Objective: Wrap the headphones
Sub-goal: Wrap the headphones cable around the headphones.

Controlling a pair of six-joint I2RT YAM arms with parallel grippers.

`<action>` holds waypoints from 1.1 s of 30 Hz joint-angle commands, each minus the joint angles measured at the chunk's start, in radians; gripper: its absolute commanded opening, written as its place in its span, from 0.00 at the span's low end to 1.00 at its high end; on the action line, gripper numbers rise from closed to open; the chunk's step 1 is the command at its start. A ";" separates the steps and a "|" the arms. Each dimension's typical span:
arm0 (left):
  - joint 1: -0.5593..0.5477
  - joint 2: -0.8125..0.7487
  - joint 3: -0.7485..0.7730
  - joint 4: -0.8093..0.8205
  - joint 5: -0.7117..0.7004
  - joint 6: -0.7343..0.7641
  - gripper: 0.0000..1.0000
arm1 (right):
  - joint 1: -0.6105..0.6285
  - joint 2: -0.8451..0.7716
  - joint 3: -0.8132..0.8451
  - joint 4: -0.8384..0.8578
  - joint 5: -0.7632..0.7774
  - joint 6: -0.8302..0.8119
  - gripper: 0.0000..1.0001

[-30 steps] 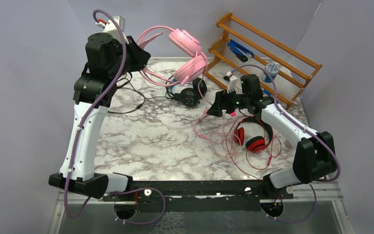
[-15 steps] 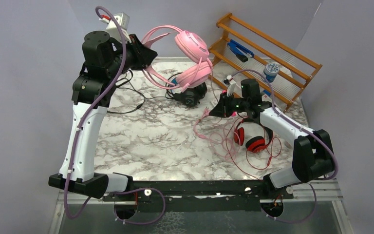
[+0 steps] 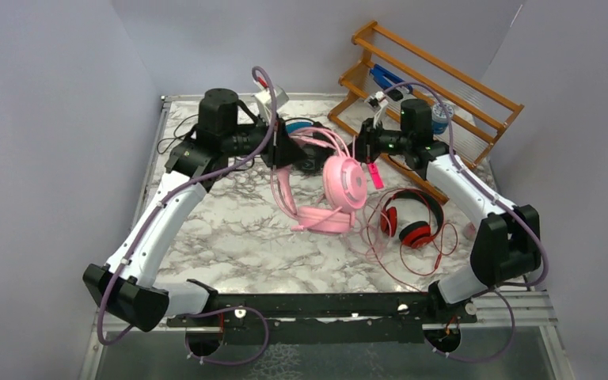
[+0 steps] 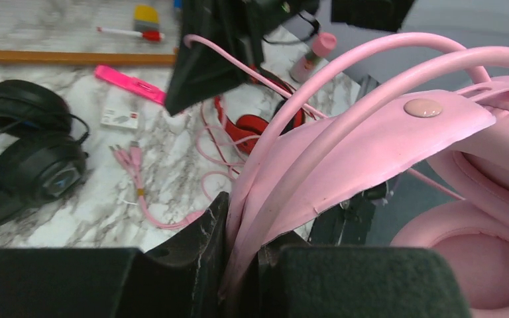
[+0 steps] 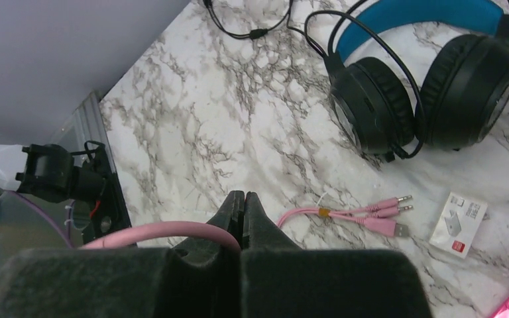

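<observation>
Lowered pink headphones (image 3: pixel 344 180) now dangle, glossy arched band pinched by left hand (image 4: pixel 242 260).

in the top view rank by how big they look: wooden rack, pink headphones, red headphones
1. wooden rack
2. pink headphones
3. red headphones
Pink is held up nearer the camera, so its lead over red is unsure.

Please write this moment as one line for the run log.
left claw: shut on band of pink headset | right claw: shut on pink cable | red headset, black headset: lying on table
</observation>
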 commanded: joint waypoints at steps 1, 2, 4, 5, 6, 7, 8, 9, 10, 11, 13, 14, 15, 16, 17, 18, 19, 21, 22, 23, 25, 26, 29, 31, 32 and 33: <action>-0.110 -0.038 -0.066 0.058 0.056 0.066 0.00 | 0.002 0.064 0.112 -0.102 -0.072 -0.033 0.00; -0.131 -0.038 -0.084 0.048 0.036 0.089 0.00 | 0.001 0.069 0.131 -0.118 -0.070 -0.033 0.00; -0.164 -0.040 -0.120 0.019 -0.018 0.127 0.00 | 0.002 0.072 0.162 -0.144 -0.033 -0.027 0.01; -0.178 -0.039 -0.136 0.003 -0.048 0.146 0.00 | 0.001 0.071 0.175 -0.156 -0.021 -0.024 0.00; -0.198 -0.036 -0.148 -0.014 -0.091 0.163 0.00 | 0.002 0.071 0.191 -0.164 -0.023 -0.021 0.00; -0.220 -0.031 -0.156 -0.031 -0.136 0.178 0.00 | 0.002 0.073 0.207 -0.175 -0.045 -0.018 0.00; -0.242 -0.027 -0.166 -0.040 -0.165 0.181 0.00 | 0.002 0.075 0.220 -0.180 -0.062 -0.006 0.01; -0.264 -0.022 -0.178 -0.042 -0.186 0.208 0.00 | 0.002 0.076 0.234 -0.190 -0.072 -0.004 0.01; -0.288 -0.021 -0.188 -0.043 -0.221 0.220 0.00 | 0.002 0.080 0.253 -0.217 -0.072 -0.012 0.00; -0.307 -0.020 -0.198 -0.042 -0.272 0.225 0.00 | 0.001 0.086 0.283 -0.255 -0.057 -0.026 0.00; -0.329 -0.018 -0.218 -0.051 -0.398 0.232 0.00 | 0.002 0.088 0.347 -0.356 -0.014 -0.065 0.00; -0.337 -0.014 -0.224 -0.063 -0.472 0.237 0.00 | 0.002 0.087 0.385 -0.403 0.018 -0.077 0.01; -0.344 -0.003 -0.232 -0.080 -0.549 0.246 0.00 | 0.001 0.082 0.415 -0.441 0.042 -0.081 0.00; -0.346 0.008 -0.237 -0.096 -0.624 0.250 0.00 | 0.002 0.076 0.451 -0.470 0.058 -0.084 0.00; -0.346 0.021 -0.241 -0.108 -0.700 0.244 0.00 | 0.002 0.070 0.478 -0.501 0.068 -0.087 0.01; -0.346 0.031 -0.246 -0.115 -0.770 0.236 0.00 | 0.001 0.066 0.500 -0.544 0.073 -0.090 0.01; -0.346 0.036 -0.252 -0.116 -0.834 0.228 0.00 | 0.002 0.062 0.520 -0.573 0.074 -0.094 0.01; -0.347 0.039 -0.265 -0.112 -0.956 0.204 0.00 | 0.002 0.053 0.546 -0.625 0.081 -0.100 0.01; -0.347 0.041 -0.269 -0.109 -1.029 0.197 0.00 | 0.002 0.047 0.555 -0.641 0.083 -0.100 0.01; -0.347 0.046 -0.272 -0.108 -1.072 0.194 0.00 | 0.002 0.041 0.560 -0.653 0.076 -0.100 0.01; -0.346 0.057 -0.271 -0.109 -1.125 0.192 0.00 | 0.010 0.032 0.576 -0.676 0.066 -0.105 0.01; -0.347 0.061 -0.268 -0.110 -1.150 0.190 0.00 | 0.015 0.028 0.586 -0.693 0.075 -0.110 0.01; -0.347 0.065 -0.259 -0.110 -1.243 0.153 0.00 | 0.021 0.021 0.610 -0.747 0.084 -0.123 0.00; -0.345 0.066 -0.253 -0.109 -1.328 0.120 0.00 | 0.028 0.012 0.619 -0.766 0.065 -0.121 0.01; -0.344 0.071 -0.249 -0.109 -1.366 0.104 0.00 | 0.036 0.008 0.622 -0.769 0.044 -0.113 0.01; -0.345 0.078 -0.241 -0.110 -1.412 0.077 0.00 | 0.049 0.003 0.622 -0.764 0.023 -0.099 0.01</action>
